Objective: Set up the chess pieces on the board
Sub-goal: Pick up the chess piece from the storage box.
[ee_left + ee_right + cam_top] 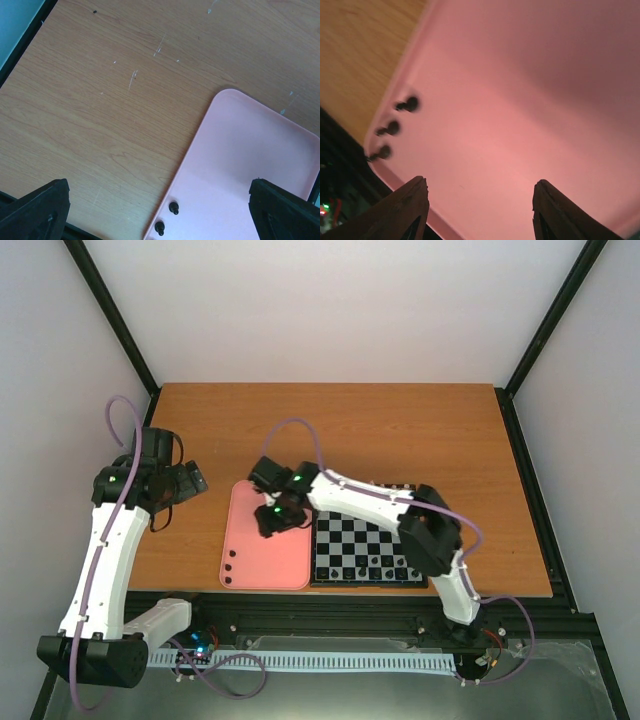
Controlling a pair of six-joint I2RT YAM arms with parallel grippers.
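Note:
The chessboard (352,536) lies right of the pink tray (262,560), with several tiny black pieces (372,570) on its near rows. Three black pieces (229,572) stand in the tray's near left corner; they show in the right wrist view (394,128), and two show in the left wrist view (166,218). My right gripper (272,522) is open and empty over the middle of the tray, and in its wrist view it (479,210) hangs over bare tray. My left gripper (192,478) is open and empty above the table, left of the tray.
The wooden table (400,430) stretches behind the tray and board. Black frame rails run along the table's sides and near edge (350,602). The right arm (360,502) reaches across the board's far left part.

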